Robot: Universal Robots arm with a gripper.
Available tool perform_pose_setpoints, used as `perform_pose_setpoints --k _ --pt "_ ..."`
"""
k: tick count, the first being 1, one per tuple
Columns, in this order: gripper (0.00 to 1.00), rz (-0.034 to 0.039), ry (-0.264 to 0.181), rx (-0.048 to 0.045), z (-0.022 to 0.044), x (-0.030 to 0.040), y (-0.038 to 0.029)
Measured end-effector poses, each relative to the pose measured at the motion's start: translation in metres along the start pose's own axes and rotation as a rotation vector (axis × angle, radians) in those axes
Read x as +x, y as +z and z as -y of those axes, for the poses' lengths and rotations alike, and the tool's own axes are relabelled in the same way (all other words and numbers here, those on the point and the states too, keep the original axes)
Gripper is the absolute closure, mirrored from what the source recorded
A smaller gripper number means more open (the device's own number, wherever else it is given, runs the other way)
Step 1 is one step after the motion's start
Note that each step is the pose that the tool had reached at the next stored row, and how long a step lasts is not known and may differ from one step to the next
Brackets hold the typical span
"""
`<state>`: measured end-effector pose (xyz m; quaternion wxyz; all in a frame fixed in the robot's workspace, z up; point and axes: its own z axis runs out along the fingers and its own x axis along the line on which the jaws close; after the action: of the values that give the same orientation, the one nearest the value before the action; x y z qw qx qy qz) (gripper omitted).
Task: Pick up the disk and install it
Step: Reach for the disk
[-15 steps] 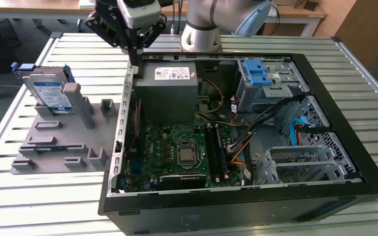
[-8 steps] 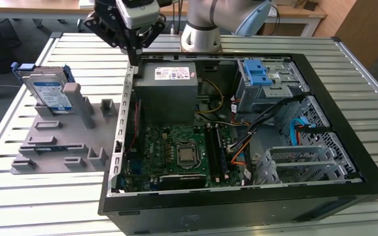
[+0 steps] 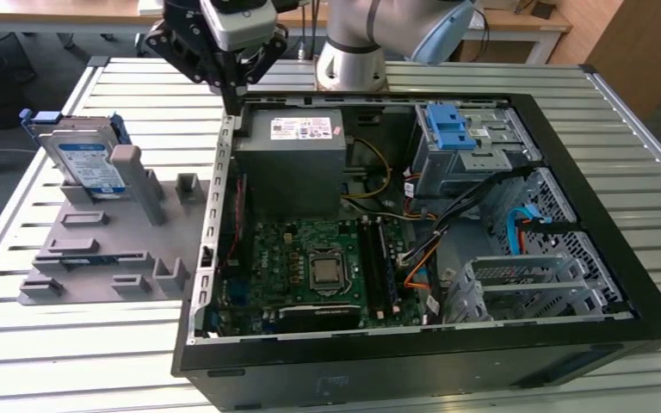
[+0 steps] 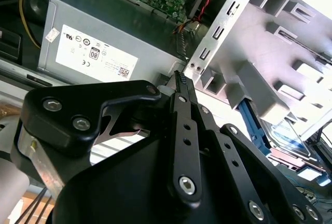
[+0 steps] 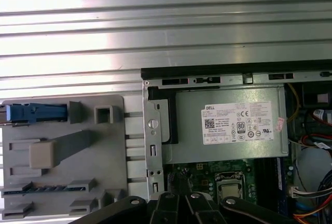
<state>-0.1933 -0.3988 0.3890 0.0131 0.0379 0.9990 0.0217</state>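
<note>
the black gripper (image 3: 234, 101) hangs above the edge of the open black computer case (image 3: 423, 370), near the large grey power supply box (image 3: 296, 163). its fingers are pressed together and hold nothing. the silver hard disk with the blue plastic bracket (image 3: 85, 159) stands on its edge in the grey plastic holder tray (image 3: 89, 258), well apart from the gripper. in my judgement, closed fingers could strike the disk's top edge. a finger could also catch the grey post (image 3: 130, 168) just beside it and tip the disk.

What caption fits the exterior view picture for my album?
The gripper hovers by the rim of the open computer case; the disk stands in the grey holder.
</note>
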Motion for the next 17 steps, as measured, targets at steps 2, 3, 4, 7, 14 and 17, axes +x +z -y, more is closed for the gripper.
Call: perform_pose_setpoints --k 2,3,4,7,14,17 --pt "0.89 0.0 0.0 0.0 0.0 0.0005 0.0" --pt "0.89 0.0 0.0 0.0 0.0 0.0007 0.0001" --pt "0.89 0.0 0.0 0.0001 0.0001 0.0009 0.0001" --pt "0.89 -0.0001 0.0 0.0 0.0001 0.0015 0.0001" --pt "0.89 0.0 0.0 0.0 0.0002 0.0029 0.0003" --pt "0.89 -0.0001 0.0 0.0001 0.0003 0.0035 0.0004"
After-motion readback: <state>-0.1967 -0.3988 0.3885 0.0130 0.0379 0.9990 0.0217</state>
